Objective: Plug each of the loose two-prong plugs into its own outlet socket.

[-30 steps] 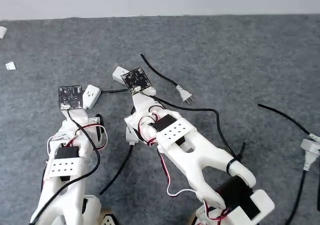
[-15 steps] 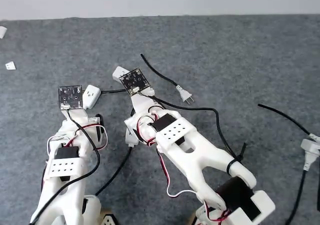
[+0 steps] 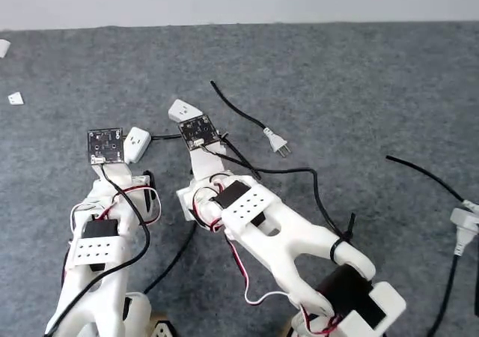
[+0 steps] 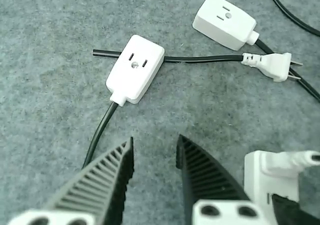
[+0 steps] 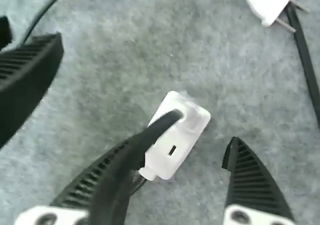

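Note:
My left gripper (image 4: 155, 140) is open just short of a white outlet socket (image 4: 135, 67) on a black cord, also in the high view (image 3: 137, 144). A second empty socket (image 4: 225, 20) lies beyond it (image 3: 183, 111), with a loose white two-prong plug (image 4: 270, 65) beside it. My right gripper (image 5: 187, 145) is open around a white socket block (image 5: 177, 132) that has a black-corded plug seated in it. The same block (image 4: 272, 172) lies close to my left gripper. The white plug (image 5: 267, 0) sits past it. Another loose plug (image 3: 277, 141) lies right of the right arm.
Black cords (image 3: 314, 183) loop over the grey carpet around the right arm. A white connector on a cord (image 3: 462, 225) lies at the far right edge. Small white scraps (image 3: 15, 98) sit at the far left. The carpet's back half is open.
The right arm has swung a little left and back toward the left arm, uncovering more of the far socket, and its black cord shifted with it. The left arm stayed still.

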